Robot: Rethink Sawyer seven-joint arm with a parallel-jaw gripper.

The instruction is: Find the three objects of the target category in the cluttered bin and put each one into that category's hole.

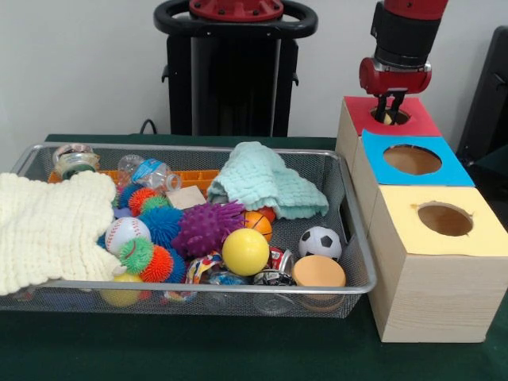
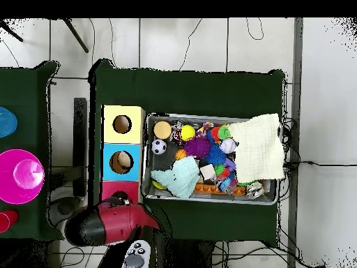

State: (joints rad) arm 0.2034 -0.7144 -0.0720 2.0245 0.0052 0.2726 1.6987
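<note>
The silver wire-mesh bin lies left of three pale wooden boxes and is full of toys; it also shows in the overhead view. The red-faced hole is in the farthest box, and the arm partly covers it in the overhead view. My gripper hangs straight down over this hole with its tips at the opening. It is shut on a small pale yellow thing between the tips. In the overhead view the red arm hides the gripper.
The blue-faced hole and yellow-faced hole lie nearer the camera. In the bin are a yellow ball, a soccer ball, a purple spiky ball, a baseball, a mint cloth and a cream cloth.
</note>
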